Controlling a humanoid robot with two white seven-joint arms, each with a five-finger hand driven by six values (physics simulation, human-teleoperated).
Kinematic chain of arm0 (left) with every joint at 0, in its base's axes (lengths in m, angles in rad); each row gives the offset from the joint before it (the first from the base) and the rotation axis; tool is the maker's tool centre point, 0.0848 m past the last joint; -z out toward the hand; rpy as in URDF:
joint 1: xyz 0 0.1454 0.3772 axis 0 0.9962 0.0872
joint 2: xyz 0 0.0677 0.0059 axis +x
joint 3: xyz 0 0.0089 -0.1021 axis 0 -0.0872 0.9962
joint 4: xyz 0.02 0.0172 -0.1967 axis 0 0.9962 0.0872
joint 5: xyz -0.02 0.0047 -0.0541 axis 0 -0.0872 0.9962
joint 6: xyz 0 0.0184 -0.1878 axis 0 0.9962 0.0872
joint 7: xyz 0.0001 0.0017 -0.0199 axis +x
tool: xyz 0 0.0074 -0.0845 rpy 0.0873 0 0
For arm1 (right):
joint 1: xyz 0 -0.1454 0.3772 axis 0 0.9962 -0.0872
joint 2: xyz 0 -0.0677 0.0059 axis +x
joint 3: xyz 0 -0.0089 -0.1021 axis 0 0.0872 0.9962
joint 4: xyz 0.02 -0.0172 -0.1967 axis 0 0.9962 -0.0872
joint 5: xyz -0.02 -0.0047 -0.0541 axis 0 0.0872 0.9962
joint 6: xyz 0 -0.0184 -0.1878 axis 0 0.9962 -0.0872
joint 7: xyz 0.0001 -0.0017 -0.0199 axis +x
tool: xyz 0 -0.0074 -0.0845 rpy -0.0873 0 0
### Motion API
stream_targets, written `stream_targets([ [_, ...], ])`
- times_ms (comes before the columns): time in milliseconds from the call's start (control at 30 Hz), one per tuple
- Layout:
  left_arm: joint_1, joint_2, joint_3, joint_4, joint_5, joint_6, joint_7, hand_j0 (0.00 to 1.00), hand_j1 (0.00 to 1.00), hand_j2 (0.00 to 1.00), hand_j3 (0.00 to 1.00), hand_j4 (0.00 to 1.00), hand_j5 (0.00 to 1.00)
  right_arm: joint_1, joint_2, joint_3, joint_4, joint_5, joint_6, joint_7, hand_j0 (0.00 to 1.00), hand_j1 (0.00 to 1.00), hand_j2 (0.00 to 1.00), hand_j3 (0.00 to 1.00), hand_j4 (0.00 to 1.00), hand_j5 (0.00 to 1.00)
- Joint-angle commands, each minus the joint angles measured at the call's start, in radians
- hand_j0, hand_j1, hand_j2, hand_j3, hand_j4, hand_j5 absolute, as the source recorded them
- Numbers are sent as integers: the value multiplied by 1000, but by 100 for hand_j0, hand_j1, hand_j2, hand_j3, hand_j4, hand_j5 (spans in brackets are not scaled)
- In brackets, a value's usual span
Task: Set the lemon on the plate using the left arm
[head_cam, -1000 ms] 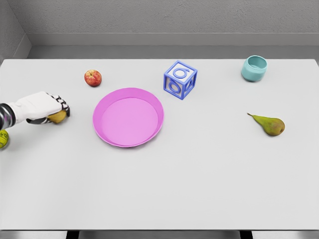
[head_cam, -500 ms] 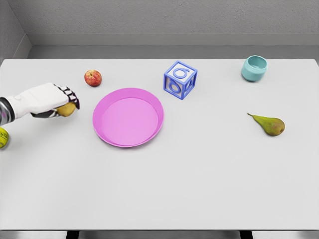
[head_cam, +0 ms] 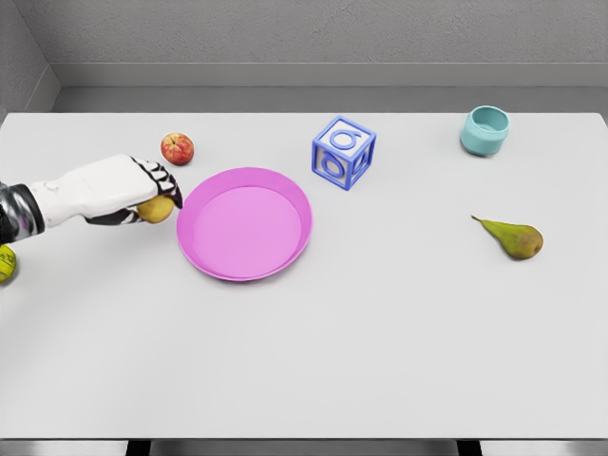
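My left hand (head_cam: 152, 193) reaches in from the left edge with its fingers curled over a yellow lemon (head_cam: 155, 209), which peeks out beneath them. The hand hovers just left of the pink plate (head_cam: 244, 222), close to its left rim and apart from it. The plate lies flat near the table's middle left and holds nothing. My right arm does not show.
A red apple (head_cam: 177, 148) sits just behind the hand. A blue letter cube (head_cam: 343, 152) stands behind the plate's right side, a teal cup (head_cam: 484, 130) at the back right, a pear (head_cam: 514, 237) at the right. A yellow-green object (head_cam: 6, 263) lies at the left edge.
The left hand has carried the lemon rightward, from near the left edge to just beside the plate's left rim. Nothing else moved.
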Motion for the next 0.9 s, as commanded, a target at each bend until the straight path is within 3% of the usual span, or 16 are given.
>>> stream_targets([
  [0,0,-6,-21,-16,8,3,0,50,50,50,50,50,50,0,0,0,0,-1,0,0,100,100,100,100,100,100],
  [133,0,-25,-28,-50,7,3,0,50,50,50,50,50,50,0,0,0,0,-1,0,0,100,100,100,100,100,100],
  [300,-8,-69,-83,-57,-7,3,0,50,50,50,50,50,50,-2,0,0,0,-1,0,0,100,100,100,100,100,100],
  [500,-11,-112,-89,-57,-7,3,0,52,52,52,52,52,52,-2,0,0,0,-1,0,0,100,100,100,100,100,100],
  [567,-11,-121,-89,-57,-7,3,0,59,59,59,59,59,59,-2,0,0,0,-1,0,0,100,100,100,100,100,100],
  [600,-11,-138,-89,-56,-6,3,0,86,86,86,86,86,86,-2,0,0,0,-1,0,0,100,100,100,100,100,100],
  [633,-11,-146,-84,-54,-3,3,0,99,99,99,99,99,99,-2,0,0,0,-1,0,0,100,100,100,100,100,100],
  [867,-15,-137,-55,-53,0,3,0,100,100,100,100,100,100,0,0,0,0,-1,0,-1,100,100,100,100,100,100],
])
